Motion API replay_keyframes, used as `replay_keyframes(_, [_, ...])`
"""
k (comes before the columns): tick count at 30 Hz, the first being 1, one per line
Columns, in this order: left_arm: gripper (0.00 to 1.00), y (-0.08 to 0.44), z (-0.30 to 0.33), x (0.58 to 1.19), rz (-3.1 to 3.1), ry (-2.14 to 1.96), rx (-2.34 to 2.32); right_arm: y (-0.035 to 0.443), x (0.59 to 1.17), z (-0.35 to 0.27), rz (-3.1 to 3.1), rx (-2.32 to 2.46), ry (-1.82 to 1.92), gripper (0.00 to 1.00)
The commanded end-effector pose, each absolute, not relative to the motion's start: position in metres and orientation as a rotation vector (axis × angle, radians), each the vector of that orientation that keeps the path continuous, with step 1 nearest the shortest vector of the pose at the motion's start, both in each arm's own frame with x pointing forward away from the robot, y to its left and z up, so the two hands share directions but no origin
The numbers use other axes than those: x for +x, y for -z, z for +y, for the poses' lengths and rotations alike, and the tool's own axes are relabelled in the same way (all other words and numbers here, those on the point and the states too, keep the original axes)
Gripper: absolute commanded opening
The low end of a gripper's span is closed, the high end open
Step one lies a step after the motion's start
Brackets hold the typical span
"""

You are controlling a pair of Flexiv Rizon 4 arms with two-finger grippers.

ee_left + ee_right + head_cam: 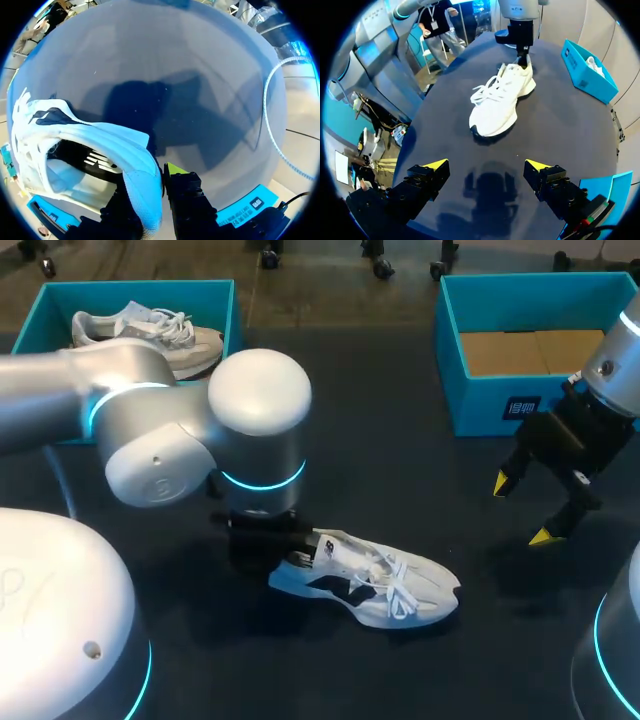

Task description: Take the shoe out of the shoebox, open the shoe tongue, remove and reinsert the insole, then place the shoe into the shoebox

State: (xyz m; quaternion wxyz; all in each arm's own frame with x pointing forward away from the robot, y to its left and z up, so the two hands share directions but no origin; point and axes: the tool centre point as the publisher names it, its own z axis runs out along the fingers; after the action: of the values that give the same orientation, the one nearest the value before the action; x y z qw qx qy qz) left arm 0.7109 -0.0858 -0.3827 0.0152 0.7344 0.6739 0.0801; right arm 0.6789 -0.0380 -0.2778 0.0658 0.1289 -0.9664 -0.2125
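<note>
White mesh, judged light and soft, makes up the shoe [370, 580] lying on the dark table [400, 470]; the stiffer heel collar is where it is best gripped, and the left gripper [150, 180] is clamped there. The right gripper [521, 509] is spread wide, empty. Farther off, two shoeboxes are counted: the left shoebox [140, 286] holds a second shoe [150, 335], the right shoebox [480, 405] none.

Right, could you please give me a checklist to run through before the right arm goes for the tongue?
1. Shoe lying out on the table: ok.
2. Left gripper shut on the shoe's heel: ok.
3. Right gripper open: ok.
4. Right gripper apart from the shoe, nothing between them: ok.
5. Tongue already opened: cannot tell.
</note>
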Motion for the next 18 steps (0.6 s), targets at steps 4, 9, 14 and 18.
replay_keyframes(4, [0.00, 0.389, -0.091, 0.708, 2.115, -0.288, 2.282, 0.278, 0.679, -0.037, -2.916, 0.389, 0.636, 1.00])
replay_keyframes(9, [0.39, 0.390, -0.093, 0.705, 2.101, -0.310, 2.293, 0.278, 0.679, -0.037, -2.916, 0.389, 0.636, 1.00])
replay_keyframes(14, [0.97, 0.389, -0.094, 0.704, 2.084, -0.308, 2.297, 0.278, 0.679, -0.037, -2.916, 0.389, 0.636, 1.00])
replay_keyframes(18, [1.00, 0.374, -0.091, 0.702, 2.081, -0.261, 2.290, 0.278, 0.679, -0.037, -2.916, 0.389, 0.636, 1.00])
